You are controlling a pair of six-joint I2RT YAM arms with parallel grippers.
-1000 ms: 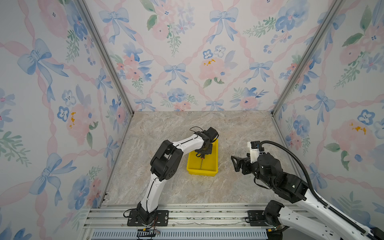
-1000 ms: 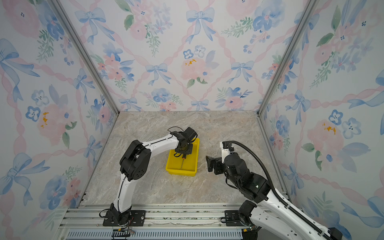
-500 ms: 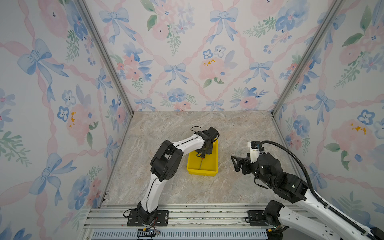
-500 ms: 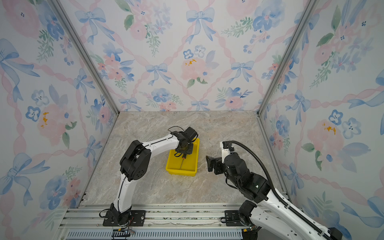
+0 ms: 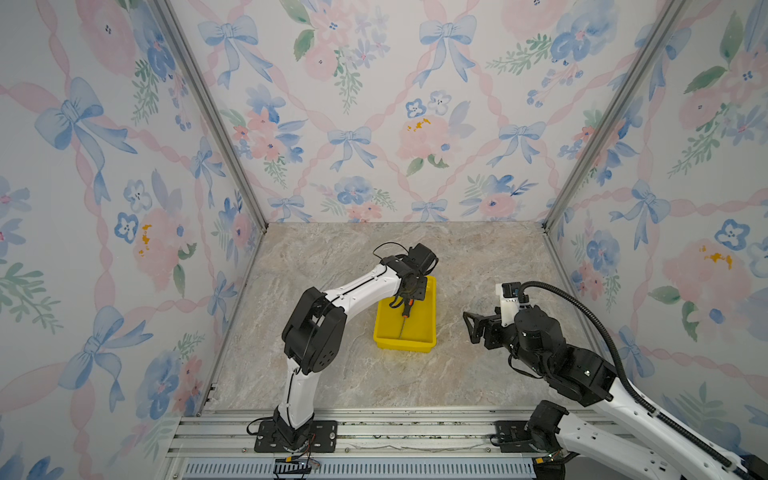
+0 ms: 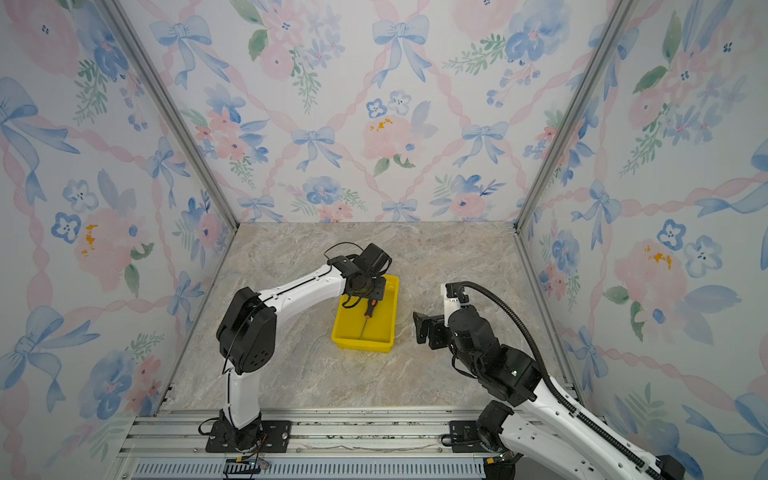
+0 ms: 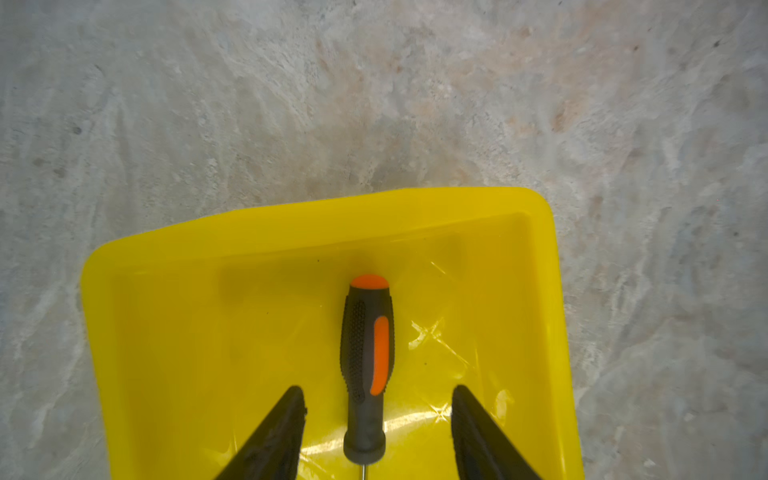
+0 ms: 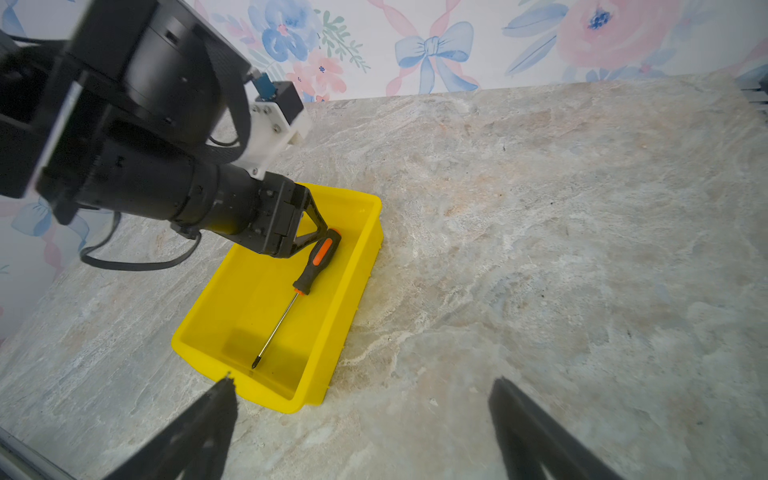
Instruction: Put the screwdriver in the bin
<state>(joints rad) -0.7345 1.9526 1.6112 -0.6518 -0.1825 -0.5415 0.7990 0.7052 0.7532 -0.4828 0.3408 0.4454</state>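
Straddling the screwdriver (image 7: 365, 353) in the bin (image 7: 291, 224), the left tool (image 7: 377, 391) stands spread.

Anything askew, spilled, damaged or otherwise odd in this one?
Nothing stands out. The screwdriver lies wholly inside the bin, along its length. The bin sits level on the table. The left gripper is open astride the screwdriver, not touching it; the right gripper is open, apart from the bin.

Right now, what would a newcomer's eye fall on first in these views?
The bright yellow bin in the middle of the marbled table stands out, with the black-and-orange screwdriver lying lengthwise inside it. The left claw hangs open just over the handle, its fingers clear on both sides. The right claw sits open, apart from the bin.
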